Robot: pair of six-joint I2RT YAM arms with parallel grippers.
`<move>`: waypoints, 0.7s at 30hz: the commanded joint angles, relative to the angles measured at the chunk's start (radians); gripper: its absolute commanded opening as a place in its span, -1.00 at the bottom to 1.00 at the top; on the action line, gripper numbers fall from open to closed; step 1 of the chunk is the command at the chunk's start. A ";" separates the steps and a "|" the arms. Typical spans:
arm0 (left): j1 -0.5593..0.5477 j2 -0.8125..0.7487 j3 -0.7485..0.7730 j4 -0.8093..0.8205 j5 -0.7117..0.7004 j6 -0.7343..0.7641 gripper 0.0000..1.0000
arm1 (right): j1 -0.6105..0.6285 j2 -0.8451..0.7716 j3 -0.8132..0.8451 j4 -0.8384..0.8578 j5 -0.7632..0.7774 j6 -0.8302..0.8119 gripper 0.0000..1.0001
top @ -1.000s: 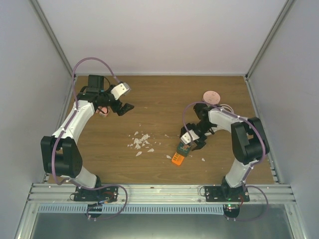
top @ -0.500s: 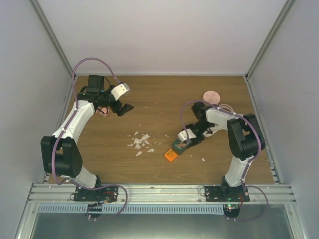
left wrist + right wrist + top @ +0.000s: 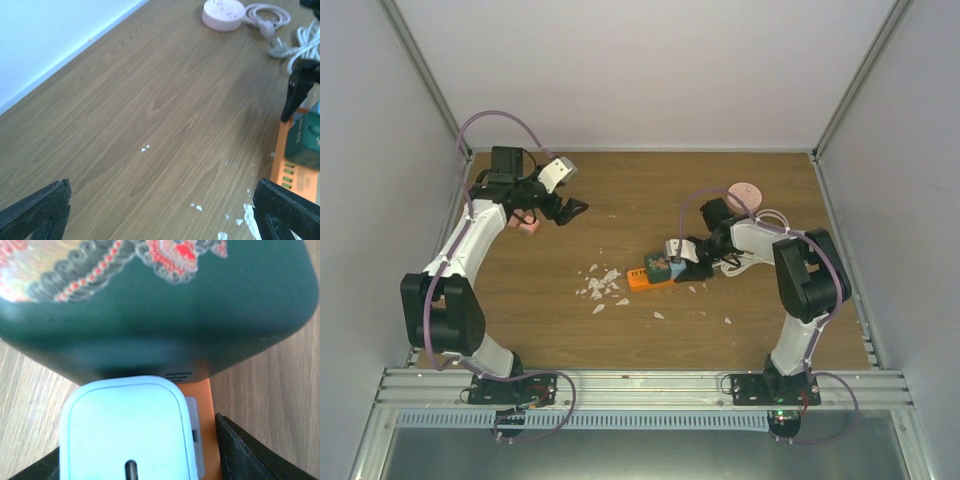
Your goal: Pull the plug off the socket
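Observation:
An orange power strip (image 3: 640,278) lies mid-table with a dark green plug block (image 3: 657,265) and a light blue plug (image 3: 676,270) seated in it. My right gripper (image 3: 689,264) is at the strip's right end. In the right wrist view its black fingers (image 3: 250,452) straddle the strip (image 3: 202,390) on either side of the light blue plug (image 3: 125,430), with the green block (image 3: 160,305) just beyond. My left gripper (image 3: 570,209) is open and empty, above the far left of the table. The left wrist view shows the strip (image 3: 287,160) and green block (image 3: 306,142) at its right edge.
A round pink socket (image 3: 745,192) and white cables (image 3: 760,255) lie behind the right arm. They also show in the left wrist view, the socket (image 3: 223,8) beside the cables (image 3: 305,42). White scraps (image 3: 602,283) litter the middle. A small pink object (image 3: 527,225) lies by the left arm.
My right gripper swung left and farther back, and the orange strip moved and turned with it, now lying nearly sideways. The left gripper shifted slightly farther back.

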 commanded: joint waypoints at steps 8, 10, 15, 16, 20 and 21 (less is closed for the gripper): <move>0.008 0.001 0.007 -0.081 0.255 0.120 0.98 | 0.135 -0.016 -0.103 0.301 0.074 0.360 -0.08; -0.006 0.002 -0.029 -0.101 0.245 0.178 0.98 | 0.151 -0.021 -0.113 0.321 0.099 0.376 -0.08; -0.093 -0.026 -0.148 -0.088 0.194 0.287 0.98 | 0.158 -0.033 -0.100 0.312 0.091 0.409 0.20; -0.119 -0.034 -0.176 -0.063 0.186 0.300 0.98 | 0.159 -0.038 -0.100 0.309 0.083 0.407 0.31; -0.179 -0.046 -0.244 -0.020 0.183 0.337 0.98 | 0.157 -0.070 -0.107 0.273 0.087 0.358 0.60; -0.194 -0.040 -0.246 -0.018 0.185 0.339 0.98 | 0.153 -0.079 -0.108 0.260 0.085 0.341 0.63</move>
